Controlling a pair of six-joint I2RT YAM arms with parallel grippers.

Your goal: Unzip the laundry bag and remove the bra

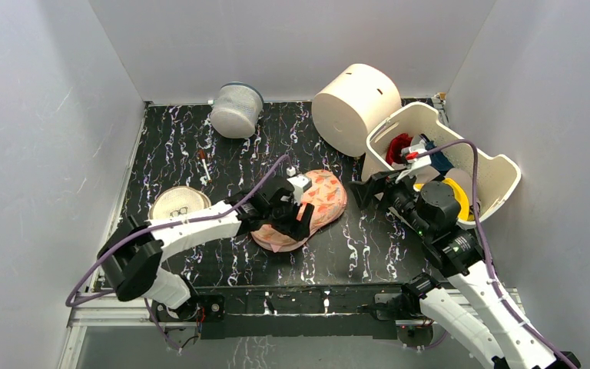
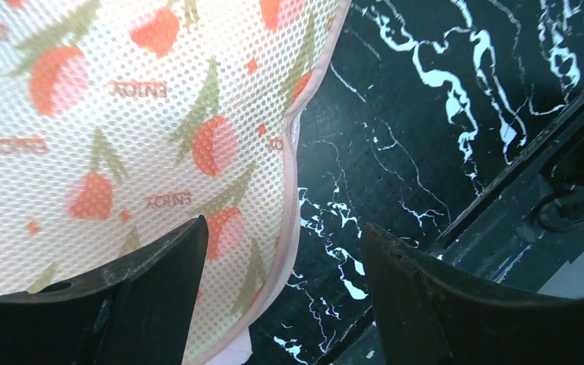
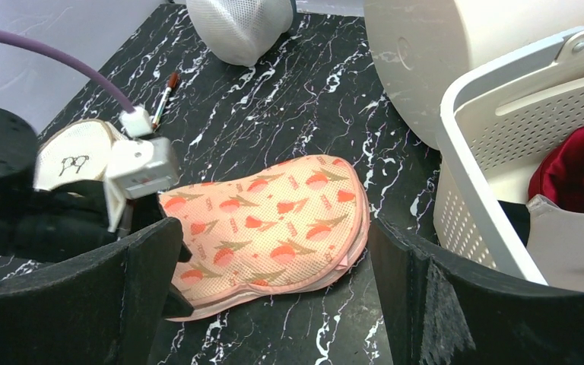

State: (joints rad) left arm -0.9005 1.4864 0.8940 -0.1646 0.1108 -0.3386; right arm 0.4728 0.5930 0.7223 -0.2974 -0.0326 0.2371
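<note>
The laundry bag (image 1: pixel 324 201) lies flat mid-table, salmon mesh with red and green motifs. My left gripper (image 1: pixel 289 214) is open, low over the bag's left half. In the left wrist view the bag (image 2: pixel 122 114) fills the upper left, and its pink seamed edge runs between the open fingers of that gripper (image 2: pixel 285 251). My right gripper (image 1: pixel 369 188) is open and empty, off the bag's right end. In the right wrist view the bag (image 3: pixel 289 201) lies beyond that gripper (image 3: pixel 274 236), with a small pink tab (image 3: pixel 342 261) on its near edge. The bra is hidden.
A white basket (image 1: pixel 499 165) holding red and yellow garments stands at the right, close to my right arm. A beige cylinder (image 1: pixel 355 108) and a mesh cylinder (image 1: pixel 236 109) stand at the back. A round beige disc (image 1: pixel 178 203) and a red-capped marker (image 1: pixel 202 164) lie at the left.
</note>
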